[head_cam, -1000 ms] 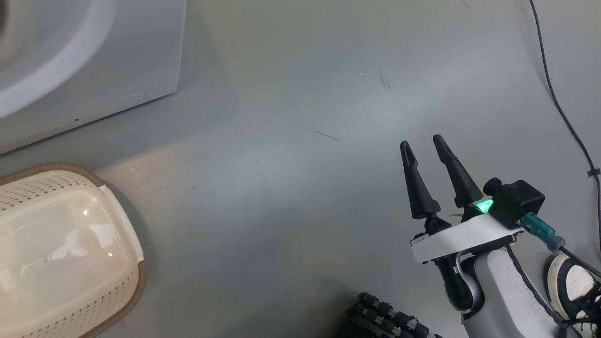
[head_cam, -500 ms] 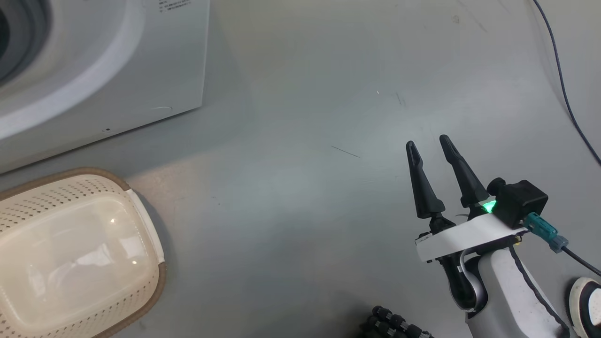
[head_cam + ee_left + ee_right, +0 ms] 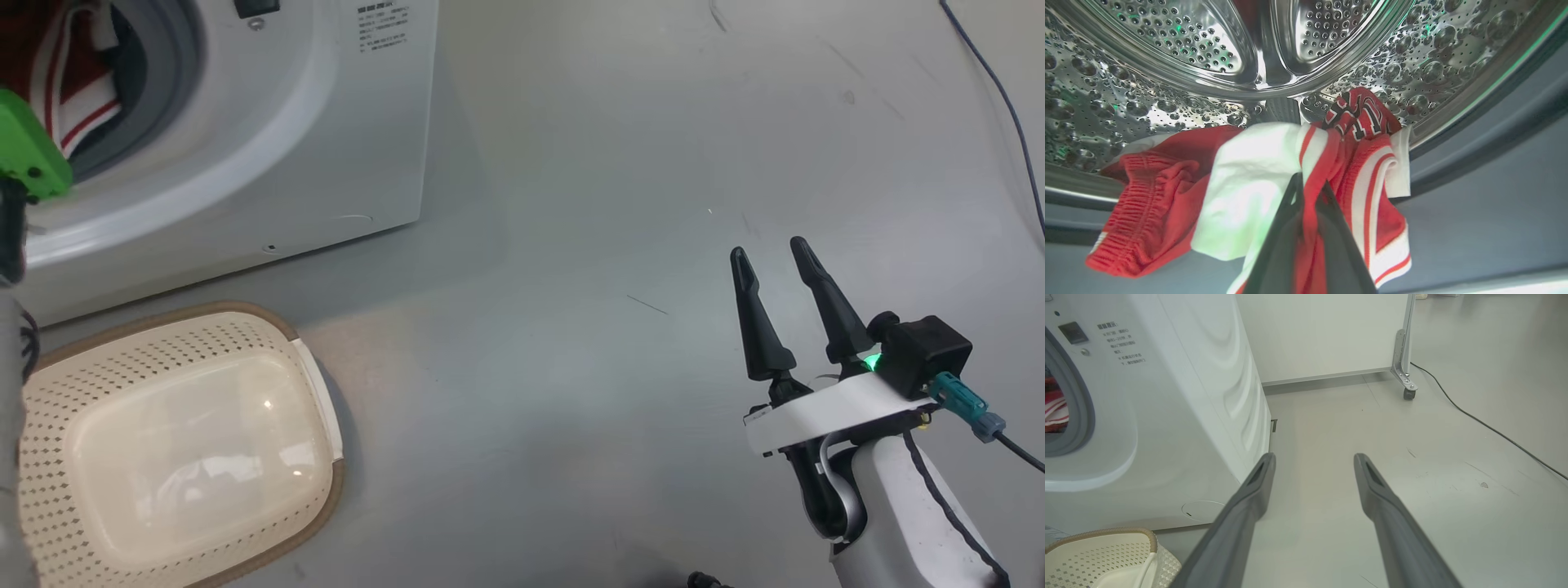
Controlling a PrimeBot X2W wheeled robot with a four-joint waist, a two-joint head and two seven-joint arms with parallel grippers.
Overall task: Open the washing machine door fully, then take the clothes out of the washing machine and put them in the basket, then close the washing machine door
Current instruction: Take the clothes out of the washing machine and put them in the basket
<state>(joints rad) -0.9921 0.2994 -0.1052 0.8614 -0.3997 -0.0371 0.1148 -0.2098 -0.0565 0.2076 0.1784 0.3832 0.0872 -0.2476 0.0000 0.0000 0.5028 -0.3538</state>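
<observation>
My left gripper [image 3: 1310, 181] is pinched almost closed on a fold of the red-and-white striped jersey [image 3: 1257, 183], at the mouth of the big white front-loading washing machine [image 3: 326, 122]. A plain bright red garment [image 3: 1147, 204] lies against the jersey on the lip of the perforated steel drum [image 3: 1167, 41]. My right gripper [image 3: 769, 248] hangs with its fingers spread wide, holding nothing, over the grey floor [image 3: 571, 245]. The cream perforated plastic basket [image 3: 204, 343] stands just in front of the machine.

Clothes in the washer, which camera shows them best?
The left wrist view: the clothes lie close up in the drum, the left tool shut on the jersey. The head and right wrist views each catch a striped sliver at the opening.
</observation>
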